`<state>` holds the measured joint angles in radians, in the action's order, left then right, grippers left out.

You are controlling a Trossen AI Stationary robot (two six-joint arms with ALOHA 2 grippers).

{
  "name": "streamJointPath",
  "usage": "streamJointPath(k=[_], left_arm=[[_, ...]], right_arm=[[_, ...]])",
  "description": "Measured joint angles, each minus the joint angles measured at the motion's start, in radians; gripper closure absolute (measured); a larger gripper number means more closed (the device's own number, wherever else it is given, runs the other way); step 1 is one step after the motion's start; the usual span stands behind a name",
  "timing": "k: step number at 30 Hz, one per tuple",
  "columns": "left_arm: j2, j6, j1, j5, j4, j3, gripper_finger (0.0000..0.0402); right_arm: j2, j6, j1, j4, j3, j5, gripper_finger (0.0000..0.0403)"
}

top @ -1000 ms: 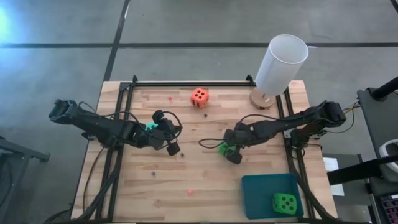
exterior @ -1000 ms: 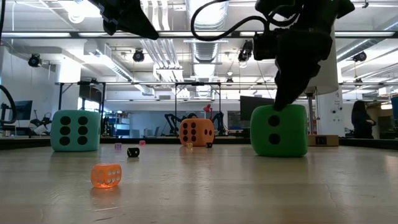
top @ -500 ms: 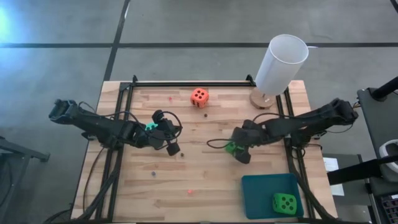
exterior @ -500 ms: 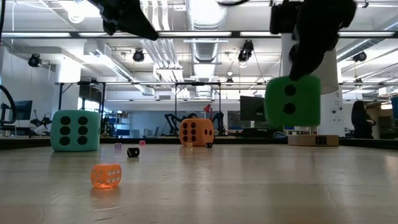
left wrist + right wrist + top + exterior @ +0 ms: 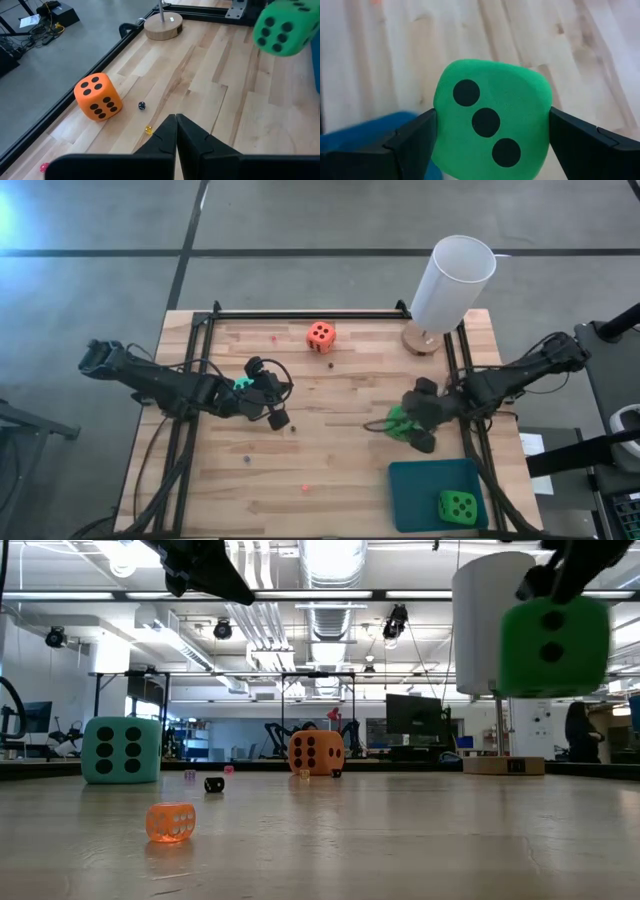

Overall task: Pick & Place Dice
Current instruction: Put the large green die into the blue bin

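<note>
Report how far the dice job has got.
Done: one green die lies in the teal tray. In hand: the right gripper holds a second green die off the table, near the tray. Left: the orange die and turquoise die; the left gripper waits shut.

left gripper (image 5: 276, 404) closed, right gripper (image 5: 413, 419) clamped

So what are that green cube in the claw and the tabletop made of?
The green die looks like soft foam with a matte skin: rounded corners, no shine, though softness is a guess. The right gripper holds it. The table looks like pale wooden planks, with visible grain and seams.
</note>
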<state>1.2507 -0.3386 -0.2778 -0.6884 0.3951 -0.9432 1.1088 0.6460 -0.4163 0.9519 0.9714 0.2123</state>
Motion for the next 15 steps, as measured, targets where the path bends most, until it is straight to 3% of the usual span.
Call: streamJointPath(k=[8, 15], left_arm=[[0.000, 0.000, 0.000, 0.000, 0.000, 0.000, 0.0391], [0.000, 0.000, 0.000, 0.000, -0.001, 0.000, 0.0391]], right_arm=[[-0.072, 0.084, -0.181, 0.062, 0.001, -0.005, 0.0064], [-0.072, 0.307, -0.339, 0.179, 0.001, -0.014, 0.0062]])
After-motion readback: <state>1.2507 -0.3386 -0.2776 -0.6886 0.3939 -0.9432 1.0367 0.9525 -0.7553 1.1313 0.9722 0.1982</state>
